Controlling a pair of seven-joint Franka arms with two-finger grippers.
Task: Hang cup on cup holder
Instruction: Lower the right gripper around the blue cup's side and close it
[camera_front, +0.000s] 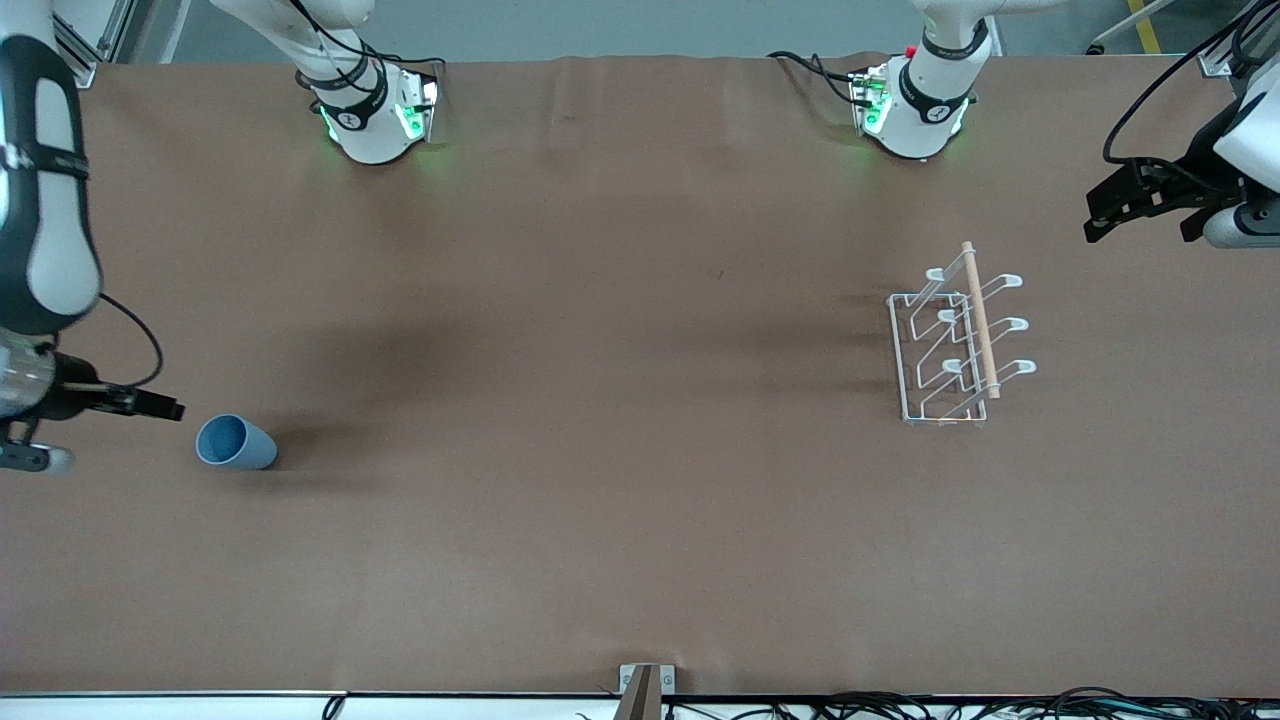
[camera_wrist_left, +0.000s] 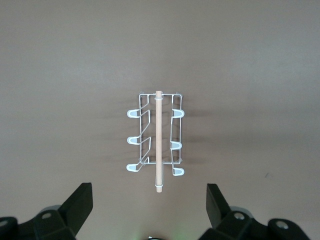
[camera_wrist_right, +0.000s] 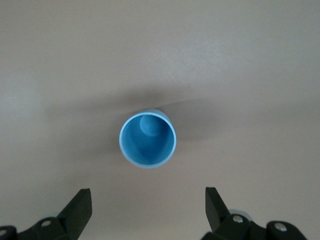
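The light blue cup (camera_front: 236, 443) stands mouth up on the brown table near the right arm's end. My right gripper (camera_front: 115, 428) hangs beside and above it, open and empty. In the right wrist view the cup (camera_wrist_right: 147, 139) shows its inside, clear of the gripper (camera_wrist_right: 148, 200). The white wire cup holder (camera_front: 945, 345), with a wooden rod (camera_front: 980, 320) on top, stands near the left arm's end. My left gripper (camera_front: 1145, 212) hovers open and empty over the table's end next to it. In the left wrist view the cup holder (camera_wrist_left: 156, 135) lies ahead of the gripper (camera_wrist_left: 150, 200).
The two arm bases (camera_front: 380, 110) (camera_front: 915, 105) stand along the table edge farthest from the front camera. A small metal mount (camera_front: 645, 688) and cables sit at the nearest edge. Wide bare tabletop (camera_front: 600, 400) separates cup and cup holder.
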